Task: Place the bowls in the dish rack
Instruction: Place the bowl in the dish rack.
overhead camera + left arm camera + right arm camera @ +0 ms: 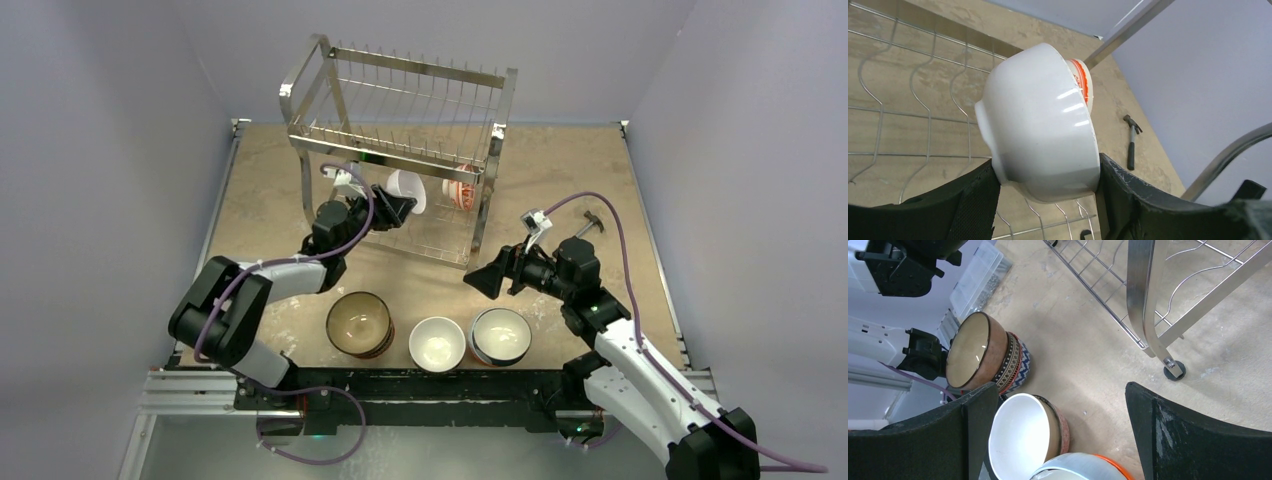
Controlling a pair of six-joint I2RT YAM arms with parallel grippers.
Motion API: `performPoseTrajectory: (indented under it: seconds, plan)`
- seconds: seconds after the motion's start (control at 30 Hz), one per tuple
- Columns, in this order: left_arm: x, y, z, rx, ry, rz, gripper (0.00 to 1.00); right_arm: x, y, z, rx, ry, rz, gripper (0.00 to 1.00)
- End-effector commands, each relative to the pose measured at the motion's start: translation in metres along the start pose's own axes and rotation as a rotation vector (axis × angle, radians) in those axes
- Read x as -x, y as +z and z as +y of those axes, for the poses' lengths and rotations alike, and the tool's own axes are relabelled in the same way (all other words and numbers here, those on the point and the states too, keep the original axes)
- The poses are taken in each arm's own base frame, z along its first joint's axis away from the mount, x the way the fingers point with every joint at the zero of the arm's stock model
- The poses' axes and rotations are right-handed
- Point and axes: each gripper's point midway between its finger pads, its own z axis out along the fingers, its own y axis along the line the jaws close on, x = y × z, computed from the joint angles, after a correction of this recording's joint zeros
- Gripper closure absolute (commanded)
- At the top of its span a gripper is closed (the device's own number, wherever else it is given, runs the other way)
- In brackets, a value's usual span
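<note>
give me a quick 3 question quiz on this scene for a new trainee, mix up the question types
1. True or false: the right gripper is closed on a bowl.
2. What does the left gripper hold? A) a white bowl B) a mug C) nothing
3. Short answer: which tier of the dish rack already holds the red-patterned bowl?

Key: 1 false, its jaws stand open and empty above the table. 2 A. 3 the lower tier.
</note>
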Motion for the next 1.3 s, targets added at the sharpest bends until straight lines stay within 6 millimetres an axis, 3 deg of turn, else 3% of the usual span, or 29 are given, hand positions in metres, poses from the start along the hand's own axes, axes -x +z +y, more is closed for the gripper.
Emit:
performPoseTrajectory:
  seconds: [0.0,0.33,0.67,1.1,1.27]
  plan:
    - [0.031,0.010,-0.003,-0.025,0.097,-0.141,1.00,0.013,-0.001,0.004,-0.005,-0.036,-0.033,0.01]
    - [0.024,0.041,0.001,-0.080,0.163,-0.148,1.00,0.011,0.001,-0.001,-0.018,-0.035,-0.024,0.01]
    - [0.012,0.077,0.030,0.040,0.197,-0.052,1.00,0.011,0.004,-0.008,-0.047,-0.049,-0.015,0.01]
    - [-0.006,0.112,0.050,0.069,0.322,0.067,1.00,0.010,0.007,-0.013,-0.057,-0.070,0.003,0.01]
    - [-0.008,0.116,0.057,0.093,0.378,0.089,1.00,0.011,0.006,-0.015,-0.069,-0.079,0.002,0.01]
